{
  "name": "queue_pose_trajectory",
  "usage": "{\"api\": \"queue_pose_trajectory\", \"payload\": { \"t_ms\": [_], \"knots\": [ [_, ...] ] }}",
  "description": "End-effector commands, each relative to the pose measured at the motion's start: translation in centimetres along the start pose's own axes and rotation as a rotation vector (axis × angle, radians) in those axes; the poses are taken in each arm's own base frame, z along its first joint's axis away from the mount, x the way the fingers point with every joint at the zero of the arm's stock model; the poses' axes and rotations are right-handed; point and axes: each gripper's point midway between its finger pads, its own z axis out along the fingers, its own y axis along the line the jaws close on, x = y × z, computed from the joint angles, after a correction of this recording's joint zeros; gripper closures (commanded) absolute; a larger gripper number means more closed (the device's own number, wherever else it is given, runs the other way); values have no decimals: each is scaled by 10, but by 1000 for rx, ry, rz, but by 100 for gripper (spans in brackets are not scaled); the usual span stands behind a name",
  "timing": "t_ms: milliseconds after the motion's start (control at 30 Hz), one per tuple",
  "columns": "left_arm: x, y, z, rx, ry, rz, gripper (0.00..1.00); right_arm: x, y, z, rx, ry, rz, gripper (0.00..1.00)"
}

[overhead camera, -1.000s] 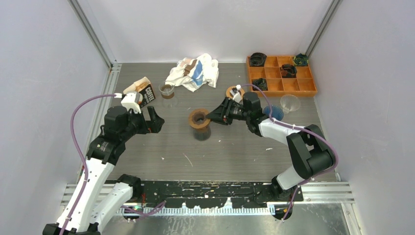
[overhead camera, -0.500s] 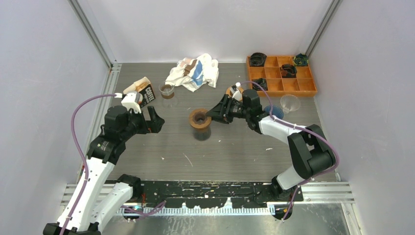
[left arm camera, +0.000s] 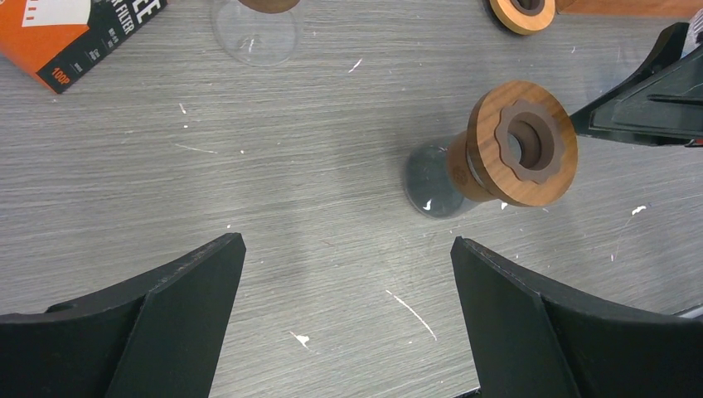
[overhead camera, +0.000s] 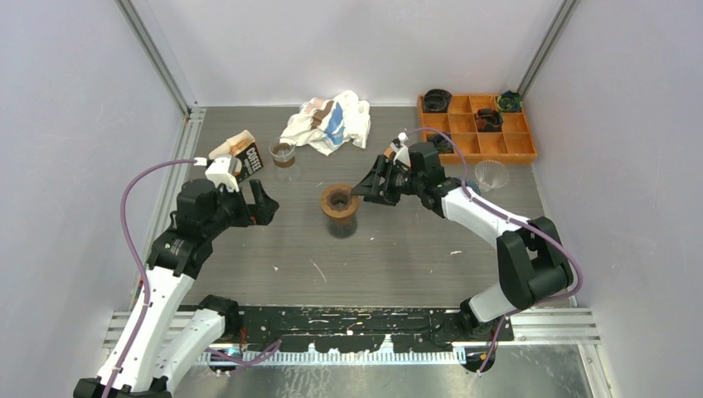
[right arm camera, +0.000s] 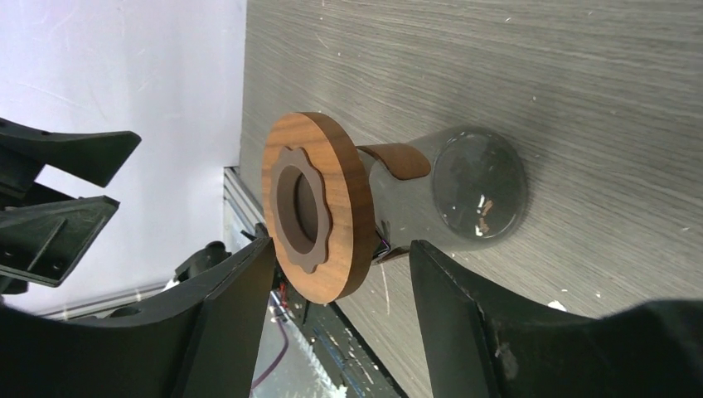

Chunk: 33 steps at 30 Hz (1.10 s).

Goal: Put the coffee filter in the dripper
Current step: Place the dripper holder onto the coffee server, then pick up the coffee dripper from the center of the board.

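The dripper (overhead camera: 338, 201) is a glass vessel with a round wooden top and a brown scalloped insert, standing mid-table. It also shows in the left wrist view (left arm camera: 516, 145) and the right wrist view (right arm camera: 319, 207). My right gripper (overhead camera: 359, 191) is open just right of it. In the right wrist view the right gripper (right arm camera: 340, 249) has the wooden rim's edge between its spread fingers, which do not clamp it. My left gripper (overhead camera: 264, 199) hangs open over bare table left of the dripper, nothing between its fingers (left arm camera: 166, 315). I see no loose coffee filter, only an orange-and-black filter box (overhead camera: 246, 155).
A crumpled cloth (overhead camera: 327, 122) lies at the back. An orange compartment tray (overhead camera: 474, 149) with dark items sits back right, a clear plastic cup (overhead camera: 491, 174) near it. A small glass cup (overhead camera: 283, 153) stands by the box. A second wooden ring (left arm camera: 521, 8) lies behind the dripper.
My right gripper has opened wider at the dripper's rim. The dripper and the left arm have stayed put.
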Motion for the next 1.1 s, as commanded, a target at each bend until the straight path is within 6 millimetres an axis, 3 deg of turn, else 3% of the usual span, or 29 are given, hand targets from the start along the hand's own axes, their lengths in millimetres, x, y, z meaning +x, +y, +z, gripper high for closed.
{"api": "queue_pose_trajectory", "payload": {
  "t_ms": [0,233,533,800,1067],
  "knots": [
    [-15,-6,-3,31,-61,7,1,-22,22,-19,22,-64,-143,33],
    [-16,-7,-4,34,-69,8,1,-34,13,-39,175,-102,-240,29],
    [-16,-7,-4,35,-67,6,1,-58,-18,-97,464,-230,-310,22],
    [-15,-8,-3,40,-61,3,1,-86,-70,-161,717,-403,-232,16],
    [-15,-8,-3,38,-62,5,1,-101,-120,-206,856,-514,-91,16]
  ]
}}
